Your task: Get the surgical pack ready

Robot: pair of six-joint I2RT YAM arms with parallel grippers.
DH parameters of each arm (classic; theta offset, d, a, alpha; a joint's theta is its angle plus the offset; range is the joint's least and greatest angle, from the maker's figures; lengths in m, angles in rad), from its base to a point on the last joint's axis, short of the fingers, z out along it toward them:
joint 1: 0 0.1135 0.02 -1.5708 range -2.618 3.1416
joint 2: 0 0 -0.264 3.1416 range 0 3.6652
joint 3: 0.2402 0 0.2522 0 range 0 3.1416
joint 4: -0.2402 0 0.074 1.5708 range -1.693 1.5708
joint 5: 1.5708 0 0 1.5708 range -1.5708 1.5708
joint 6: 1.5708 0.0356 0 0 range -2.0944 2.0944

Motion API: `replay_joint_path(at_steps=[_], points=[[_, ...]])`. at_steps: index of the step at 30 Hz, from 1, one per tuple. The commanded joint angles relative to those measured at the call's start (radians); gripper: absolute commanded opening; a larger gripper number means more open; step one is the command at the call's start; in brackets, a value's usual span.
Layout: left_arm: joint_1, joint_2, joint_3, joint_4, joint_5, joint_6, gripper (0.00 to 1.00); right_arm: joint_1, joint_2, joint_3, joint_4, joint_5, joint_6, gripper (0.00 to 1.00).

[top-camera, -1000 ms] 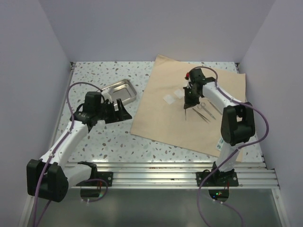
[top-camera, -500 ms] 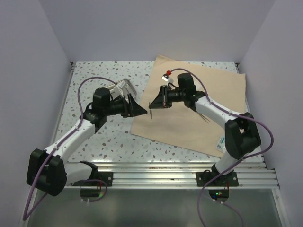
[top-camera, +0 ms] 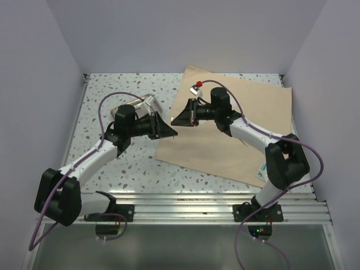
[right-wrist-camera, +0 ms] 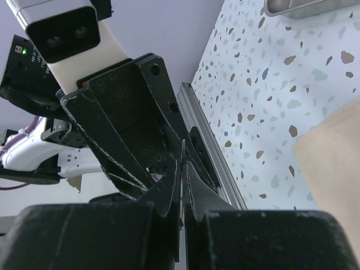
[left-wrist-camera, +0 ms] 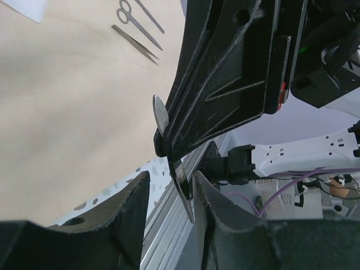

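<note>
So, R end effector (right-wrist-camera: 183, 169) pinching tool (left-wrist-camera: 180, 183); arm sticker (top-camera: 262, 169) txt unreadable.

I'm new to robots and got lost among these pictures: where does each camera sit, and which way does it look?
Top external: fixed above and behind the arms, looking down on the table; both arms show.
Left wrist: on the left arm, facing the right gripper, sheet beyond; own fingers below.
Right wrist: on the right arm, facing the left gripper, tray beyond; own fingers below.
Shared: both wrist views show the thin tool between the grippers.
</note>
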Motion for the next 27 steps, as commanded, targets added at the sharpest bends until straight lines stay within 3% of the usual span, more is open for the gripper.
replay_joint_path(at_steps=[1, 2, 5, 7, 9, 10, 11, 12, 13, 15, 16, 20, 24, 27], points=[[-0.007, 0.002, 0.002, 0.074, 0.023, -0.019, 0.40, 0.010, -0.026, -0.013, 0.077, -0.032, 0.035, 0.00], [-0.006, 0.002, 0.000, 0.074, 0.025, -0.020, 0.38, 0.011, -0.026, -0.015, 0.079, -0.034, 0.035, 0.00], [-0.006, -0.001, -0.001, 0.068, 0.020, -0.019, 0.05, 0.014, -0.026, -0.023, 0.079, -0.032, 0.033, 0.00], [-0.006, -0.001, 0.005, 0.039, -0.003, 0.000, 0.00, 0.014, -0.027, -0.015, 0.000, -0.008, 0.018, 0.06], [-0.007, 0.000, 0.051, -0.096, -0.048, 0.084, 0.00, 0.014, -0.035, 0.070, -0.198, 0.114, -0.119, 0.33], [-0.004, 0.006, 0.072, -0.144, -0.108, 0.120, 0.00, 0.013, -0.027, 0.123, -0.495, 0.190, -0.195, 0.60], [-0.006, 0.013, 0.123, -0.273, -0.145, 0.195, 0.00, 0.011, -0.020, 0.182, -0.633, 0.269, -0.329, 0.68], [-0.007, 0.035, 0.154, -0.335, -0.236, 0.236, 0.00, -0.002, -0.011, 0.288, -0.749, 0.423, -0.373, 0.76], [-0.006, 0.054, 0.187, -0.394, -0.281, 0.275, 0.00, -0.015, 0.008, 0.328, -0.908, 0.469, -0.410, 0.84], [-0.006, 0.120, 0.285, -0.526, -0.376, 0.390, 0.00, -0.067, 0.006, 0.388, -0.998, 0.534, -0.461, 0.86], [-0.006, 0.144, 0.321, -0.566, -0.503, 0.423, 0.00, -0.087, -0.003, 0.390, -1.047, 0.566, -0.464, 0.87], [-0.004, 0.298, 0.512, -0.705, -0.797, 0.655, 0.00, -0.154, -0.101, 0.311, -1.092, 0.511, -0.471, 0.86], [-0.004, 0.460, 0.594, -0.686, -1.090, 0.817, 0.00, -0.154, -0.210, 0.153, -1.106, 0.469, -0.471, 0.85], [-0.004, 0.541, 0.648, -0.659, -1.171, 0.966, 0.00, -0.154, -0.259, 0.063, -1.116, 0.471, -0.471, 0.85]])
